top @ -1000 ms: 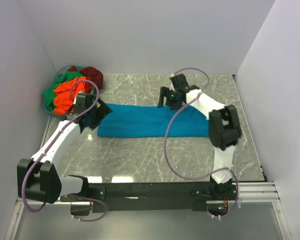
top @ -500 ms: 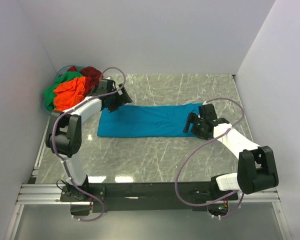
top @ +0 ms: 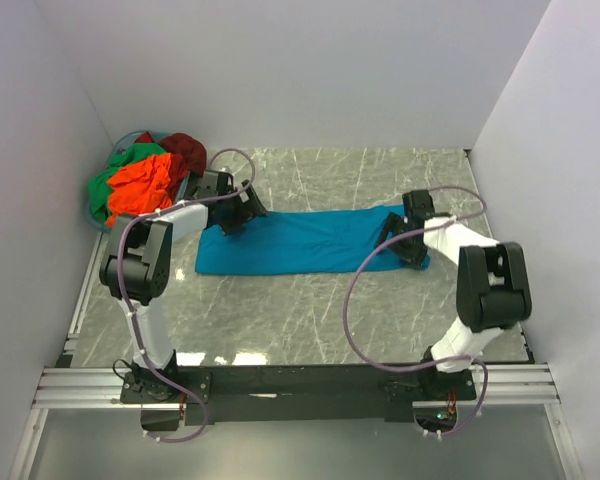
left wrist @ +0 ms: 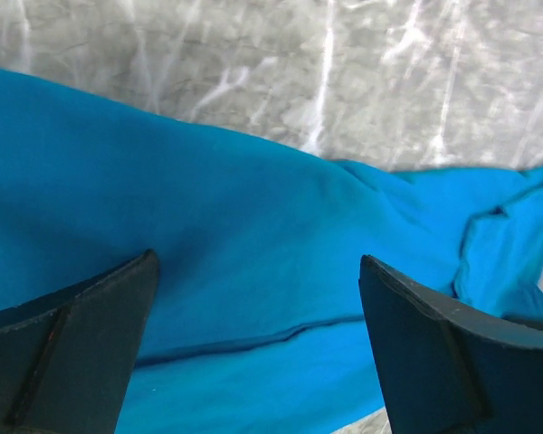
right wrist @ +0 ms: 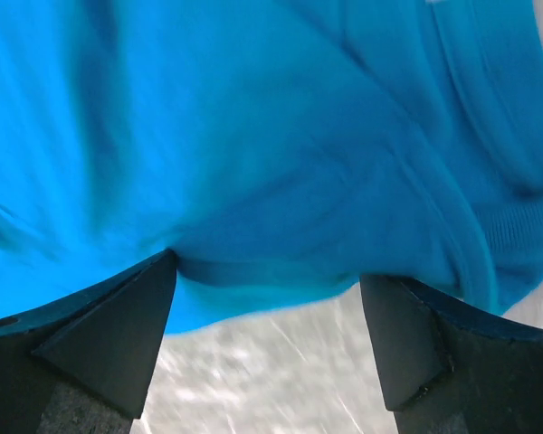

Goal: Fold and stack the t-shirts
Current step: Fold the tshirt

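A teal-blue t-shirt [top: 300,242] lies folded into a long strip across the middle of the marble table. My left gripper [top: 242,210] is open over the shirt's far left corner. In the left wrist view [left wrist: 258,262] its jaws stand wide apart over the blue cloth [left wrist: 253,181] with nothing between them. My right gripper [top: 405,245] is open at the shirt's right end. In the right wrist view [right wrist: 267,271] its jaws straddle the shirt's edge [right wrist: 253,136], empty. An orange t-shirt [top: 140,185], a green one [top: 105,185] and a dark red one [top: 187,150] lie bunched at the far left.
The bunched shirts sit in a round teal-rimmed basket [top: 92,212] in the far left corner. White walls close in the table on the left, back and right. Bare marble [top: 310,310] shows between the shirt and the arm bases.
The right gripper has moved from the shirt's far edge to its right end. The left gripper has shifted a little right along the far left corner. The shirt lies as before.
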